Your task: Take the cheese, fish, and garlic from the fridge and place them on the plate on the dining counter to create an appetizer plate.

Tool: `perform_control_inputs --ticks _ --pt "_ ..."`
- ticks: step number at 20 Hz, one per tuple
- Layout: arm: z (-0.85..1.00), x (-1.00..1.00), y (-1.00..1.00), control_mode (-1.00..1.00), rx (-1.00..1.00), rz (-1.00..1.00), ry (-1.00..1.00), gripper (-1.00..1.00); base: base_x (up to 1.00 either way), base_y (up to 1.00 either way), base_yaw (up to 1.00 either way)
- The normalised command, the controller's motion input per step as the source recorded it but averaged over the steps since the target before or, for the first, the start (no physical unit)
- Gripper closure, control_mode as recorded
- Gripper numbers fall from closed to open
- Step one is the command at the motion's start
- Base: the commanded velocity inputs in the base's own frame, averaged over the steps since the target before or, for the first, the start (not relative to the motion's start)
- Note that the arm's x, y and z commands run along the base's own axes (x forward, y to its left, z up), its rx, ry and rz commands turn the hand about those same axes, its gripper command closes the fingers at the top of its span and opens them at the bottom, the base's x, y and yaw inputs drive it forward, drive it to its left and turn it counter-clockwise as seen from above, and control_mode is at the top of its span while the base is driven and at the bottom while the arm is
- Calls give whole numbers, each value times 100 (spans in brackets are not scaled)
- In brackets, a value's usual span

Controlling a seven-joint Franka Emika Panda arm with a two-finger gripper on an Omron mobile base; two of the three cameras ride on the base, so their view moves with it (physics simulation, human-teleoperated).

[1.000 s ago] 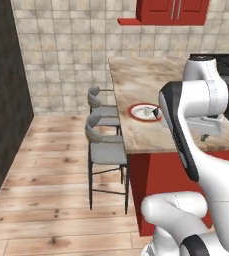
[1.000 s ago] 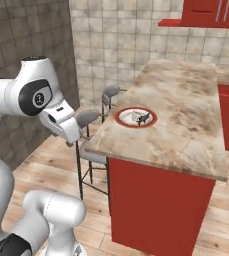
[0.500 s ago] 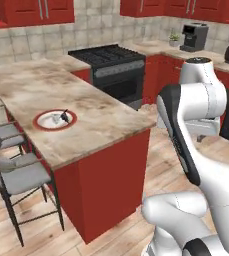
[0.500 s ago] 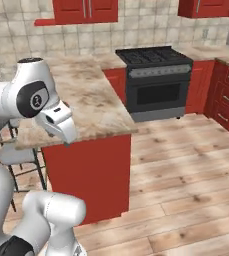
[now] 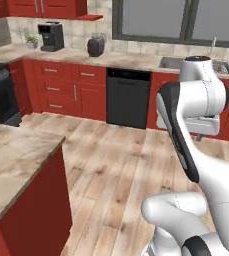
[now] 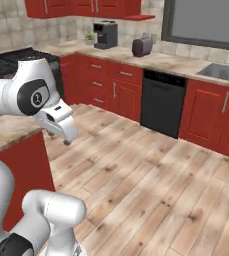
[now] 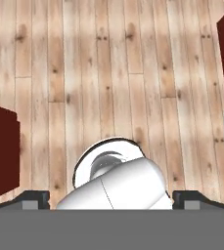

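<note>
dining counter point(image 5: 16, 160) | left of gripper point(image 7: 111, 197) | gripper open, empty

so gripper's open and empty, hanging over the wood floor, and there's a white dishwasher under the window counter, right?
One slip: the dishwasher is black, as the right base view shows. The rest stands: the gripper is open and empty over the wood floor.

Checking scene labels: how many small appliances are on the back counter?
2 on the back counter: a black coffee machine below the red wall cabinets, and a dark toaster further along, by the window. More may sit out of frame.
</note>
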Motion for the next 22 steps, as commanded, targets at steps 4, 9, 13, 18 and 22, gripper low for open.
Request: perform_control_inputs --ticks 4,9,13,18,22 --pt "0 0 0 100 0 0 0 -100 -17 0 -96" --pt "0 0 0 100 0 0 0 -100 -18 0 -96" --pt "0 0 0 100 0 0 0 -100 -25 0 -95" --pt "0 0 0 100 0 0 0 -100 -26 0 -94" --pt "0 0 0 100 0 0 0 -100 -27 0 -92"
